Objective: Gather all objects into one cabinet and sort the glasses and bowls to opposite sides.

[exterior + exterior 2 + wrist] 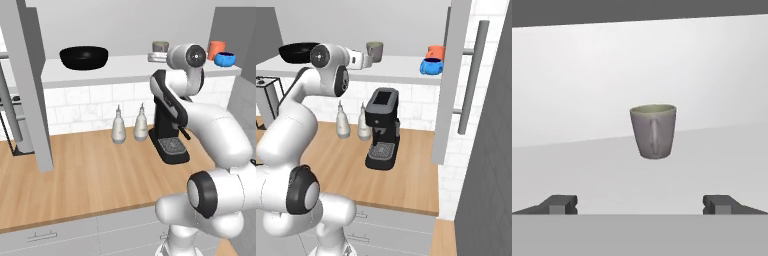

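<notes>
While the jaws (640, 205) stand wide apart and hold nothing, the grey-green cup (653, 131) stands upright on the cabinet's pale shelf board (125, 67), straight ahead of them and not yet between them. It looks small, rigid and probably light, with smooth tapered walls that could slip. A hold across the body near the middle, clear of the handle facing the hand, seems safest. The black bowl (84, 57) sits far left; the blue bowl (225, 59) and salmon-red glass (216, 49) sit right.

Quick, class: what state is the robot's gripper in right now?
Gripper: jaws open, holding nothing; the grey-green cup stands ahead on the cabinet shelf, untouched.
</notes>
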Robot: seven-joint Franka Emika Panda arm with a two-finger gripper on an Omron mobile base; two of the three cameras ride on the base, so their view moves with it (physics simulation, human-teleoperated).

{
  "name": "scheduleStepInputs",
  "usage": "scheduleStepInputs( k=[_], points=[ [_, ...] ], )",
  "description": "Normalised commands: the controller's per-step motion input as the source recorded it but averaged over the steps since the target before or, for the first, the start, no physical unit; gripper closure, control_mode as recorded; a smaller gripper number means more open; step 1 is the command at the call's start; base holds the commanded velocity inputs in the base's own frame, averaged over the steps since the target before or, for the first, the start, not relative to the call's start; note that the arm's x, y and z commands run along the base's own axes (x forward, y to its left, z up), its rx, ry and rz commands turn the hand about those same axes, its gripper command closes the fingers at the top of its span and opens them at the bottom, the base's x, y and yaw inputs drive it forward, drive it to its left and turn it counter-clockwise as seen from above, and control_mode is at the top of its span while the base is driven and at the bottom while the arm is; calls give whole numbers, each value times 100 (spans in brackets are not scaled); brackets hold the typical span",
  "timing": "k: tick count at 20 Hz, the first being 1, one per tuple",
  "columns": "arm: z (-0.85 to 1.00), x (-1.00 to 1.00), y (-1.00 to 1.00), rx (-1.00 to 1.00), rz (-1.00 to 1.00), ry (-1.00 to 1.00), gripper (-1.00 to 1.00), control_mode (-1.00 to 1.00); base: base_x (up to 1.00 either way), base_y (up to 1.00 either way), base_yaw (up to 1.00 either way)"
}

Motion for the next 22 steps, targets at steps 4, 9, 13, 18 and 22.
scheduleStepInputs(
  k=[4, 9, 13, 18, 22],
  points=[
    [7, 37, -4, 0, 0, 2, -100, -100, 0, 0, 0],
    [3, 35, -12, 0, 0, 3, -100, -100, 0, 0, 0],
    [1, 27, -25, 0, 0, 3, -100, -100, 0, 0, 0],
    [0, 24, -13, 0, 0, 1, -100, -100, 0, 0, 0],
    [0, 23, 0, 0, 0, 0, -100, -100, 0, 0, 0]
  ],
)
